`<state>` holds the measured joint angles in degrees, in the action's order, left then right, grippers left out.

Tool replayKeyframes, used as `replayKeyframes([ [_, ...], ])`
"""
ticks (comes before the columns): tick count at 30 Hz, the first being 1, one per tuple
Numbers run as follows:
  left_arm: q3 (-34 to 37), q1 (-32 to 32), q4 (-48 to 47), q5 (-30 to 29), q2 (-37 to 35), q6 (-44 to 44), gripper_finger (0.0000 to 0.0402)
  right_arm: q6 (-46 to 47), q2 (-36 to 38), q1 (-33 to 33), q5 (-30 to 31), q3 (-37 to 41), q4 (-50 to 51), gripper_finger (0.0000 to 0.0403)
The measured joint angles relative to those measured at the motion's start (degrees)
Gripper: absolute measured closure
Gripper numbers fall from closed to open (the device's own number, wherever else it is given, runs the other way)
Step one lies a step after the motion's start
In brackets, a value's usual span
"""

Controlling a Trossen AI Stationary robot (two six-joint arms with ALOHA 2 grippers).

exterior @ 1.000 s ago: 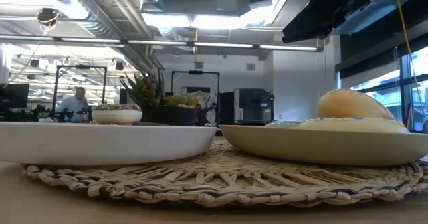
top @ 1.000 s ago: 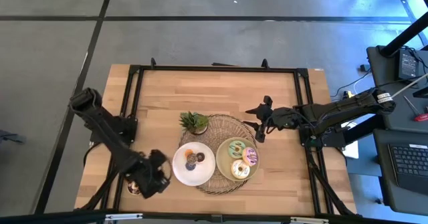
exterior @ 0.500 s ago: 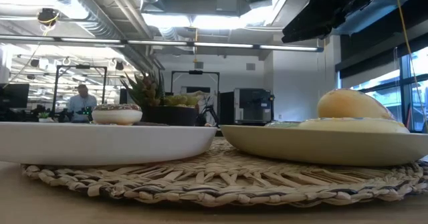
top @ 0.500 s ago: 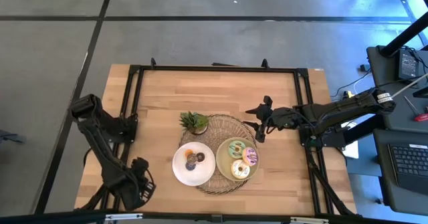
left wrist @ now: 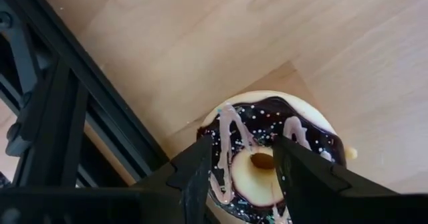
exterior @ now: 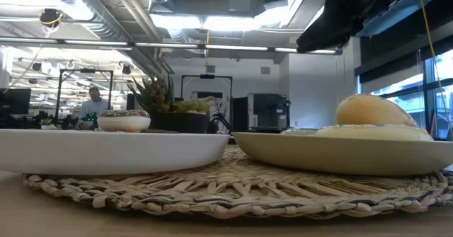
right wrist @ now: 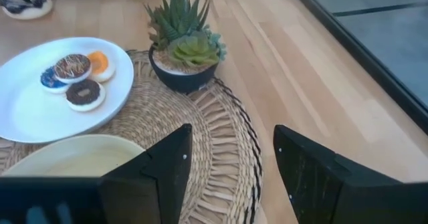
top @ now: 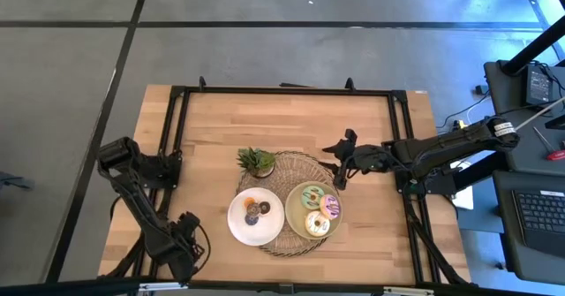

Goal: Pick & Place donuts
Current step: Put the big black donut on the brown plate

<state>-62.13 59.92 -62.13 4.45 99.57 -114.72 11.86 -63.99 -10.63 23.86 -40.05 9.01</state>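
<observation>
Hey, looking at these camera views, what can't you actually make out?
- Chocolate donut: in the high view it is hidden under the left gripper at the table's front left corner. In the left wrist view its lower part is cut off.
- Donuts on the pale-green plate: in the low view the rim hides all but their upper parts.
- Same plate, right wrist view: cut off behind the open right gripper, which hovers over the woven mat.

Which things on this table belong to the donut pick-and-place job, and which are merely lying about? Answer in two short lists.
Part of the job:
- chocolate donut, with the left pincer straddling it
- mini donuts on the white plate
- larger donuts on the pale-green plate
- right pincer, open above the mat's edge

Just lying about:
- potted plant
- woven mat
</observation>
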Motion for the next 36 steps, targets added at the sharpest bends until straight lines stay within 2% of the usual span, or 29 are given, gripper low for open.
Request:
replayKeyframes([
  [6,0.0,0.0,0.6,-0.9,0.2,0.1,0.0246,-0.1,-1.6,0.0,0.0,0.0,-1.2,0.0192],
  [9,0.0,0.0,0.6,0.1,0.2,6.3,0.0248,-0.2,-1.7,0.0,0.0,0.0,-1.8,0.0192],
  [14,0.0,0.0,0.5,5.8,0.2,13.6,0.0253,-0.2,-1.7,0.0,0.0,0.0,-2.0,0.0192],
  [25,0.0,0.7,0.5,7.4,0.2,23.3,0.0262,-0.2,-1.7,0.0,0.0,0.0,-2.0,0.0192],
  [27,0.0,1.2,0.5,6.8,0.2,27.0,0.0266,-0.2,-1.7,0.0,0.0,0.0,-2.0,0.0192],
  [32,0.0,3.1,0.6,0.5,1.8,31.0,0.0276,-0.2,-1.7,0.0,0.0,0.0,-2.0,0.0192],
  [36,0.0,3.6,0.6,0.6,3.2,31.1,0.0284,-0.2,-1.6,0.0,0.1,0.0,-2.0,0.0192],
])
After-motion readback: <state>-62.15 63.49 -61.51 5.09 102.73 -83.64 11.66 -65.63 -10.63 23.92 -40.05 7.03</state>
